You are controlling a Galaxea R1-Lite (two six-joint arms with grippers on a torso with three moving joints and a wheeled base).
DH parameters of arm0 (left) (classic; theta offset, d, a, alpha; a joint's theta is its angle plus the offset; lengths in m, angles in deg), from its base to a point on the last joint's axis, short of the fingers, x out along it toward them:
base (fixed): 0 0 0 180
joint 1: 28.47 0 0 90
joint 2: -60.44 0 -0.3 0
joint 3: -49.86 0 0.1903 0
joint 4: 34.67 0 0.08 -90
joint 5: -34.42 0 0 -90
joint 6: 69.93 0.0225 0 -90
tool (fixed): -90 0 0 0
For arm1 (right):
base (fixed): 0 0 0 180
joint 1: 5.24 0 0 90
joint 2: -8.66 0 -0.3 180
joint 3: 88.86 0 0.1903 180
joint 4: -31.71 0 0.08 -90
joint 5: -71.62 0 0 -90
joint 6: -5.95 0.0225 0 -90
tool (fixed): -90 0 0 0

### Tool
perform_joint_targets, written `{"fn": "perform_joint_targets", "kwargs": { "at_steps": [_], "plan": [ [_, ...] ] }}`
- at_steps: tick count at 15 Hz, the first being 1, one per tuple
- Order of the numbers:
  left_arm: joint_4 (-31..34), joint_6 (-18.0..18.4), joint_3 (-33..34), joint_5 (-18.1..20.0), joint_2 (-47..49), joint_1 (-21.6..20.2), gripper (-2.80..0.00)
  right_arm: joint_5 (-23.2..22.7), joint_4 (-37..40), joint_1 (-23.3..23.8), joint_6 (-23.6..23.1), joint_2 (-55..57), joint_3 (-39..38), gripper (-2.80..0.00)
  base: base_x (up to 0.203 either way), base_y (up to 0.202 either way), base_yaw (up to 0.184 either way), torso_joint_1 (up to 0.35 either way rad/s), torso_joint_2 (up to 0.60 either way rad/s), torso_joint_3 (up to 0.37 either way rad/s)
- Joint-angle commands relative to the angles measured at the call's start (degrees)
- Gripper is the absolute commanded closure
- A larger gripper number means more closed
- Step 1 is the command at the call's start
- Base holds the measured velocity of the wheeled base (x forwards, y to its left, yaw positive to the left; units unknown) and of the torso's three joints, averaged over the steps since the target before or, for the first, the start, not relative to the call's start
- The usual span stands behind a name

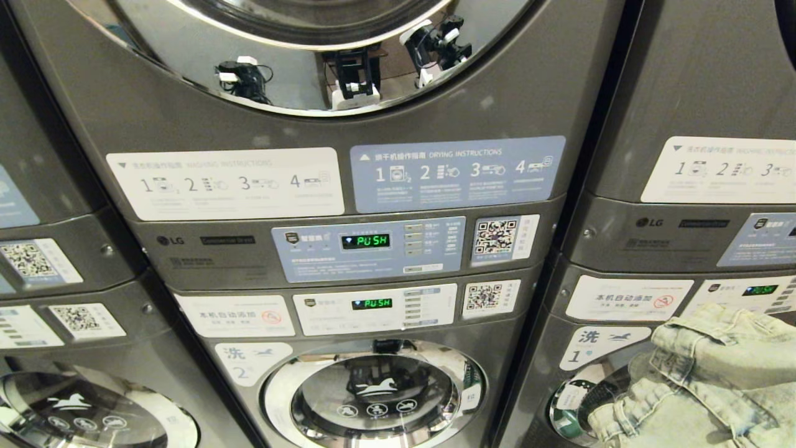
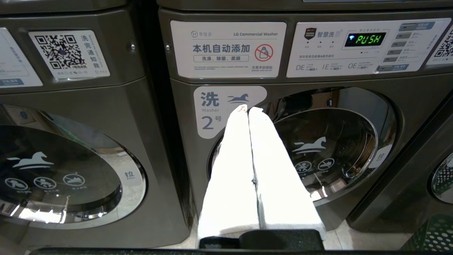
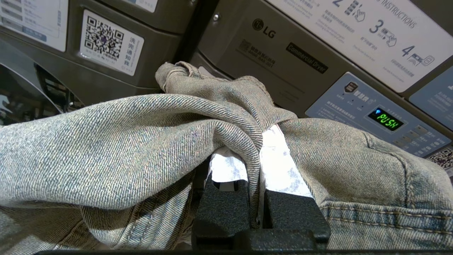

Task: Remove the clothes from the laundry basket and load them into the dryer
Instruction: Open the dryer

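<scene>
A pale blue denim garment hangs bunched at the lower right of the head view, in front of the right-hand stack of machines. My right gripper is shut on a fold of this denim, which drapes over both white fingers and hides their tips. The dryer is the upper machine of the middle stack; its chrome-rimmed round door is cut off by the view's top. My left gripper is shut and empty, pointing at washer no. 2. A corner of the green mesh laundry basket shows on the floor.
Three stacks of grey LG machines stand side by side close in front of me. Below the dryer sits the washer door, shut. Both control panels read PUSH in green. Another washer door is to the left.
</scene>
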Motion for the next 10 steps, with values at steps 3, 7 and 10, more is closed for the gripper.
{"fn": "perform_joint_targets", "kwargs": {
  "at_steps": [3, 7, 10],
  "plan": [
    [0.0, 0.0, 0.0, 0.0, 0.0, 0.0, 0.00, 0.0, -0.1, 0.1, -0.1, 0.0, 0.0, 0.00, 0.000, 0.000, 0.000, 0.166, -0.34, -0.175],
    [0.0, 0.0, 0.0, 0.0, 0.0, 0.0, 0.00, 0.1, -0.2, 0.1, 0.0, 0.1, 0.2, 0.00, 0.000, 0.000, 0.000, 0.162, -0.33, -0.170],
    [0.0, 0.0, 0.0, 0.0, 0.0, 0.0, 0.00, 0.1, -0.2, 0.1, 0.0, 0.1, 0.1, 0.00, 0.000, 0.000, 0.000, 0.154, -0.32, -0.163]
  ]
}}
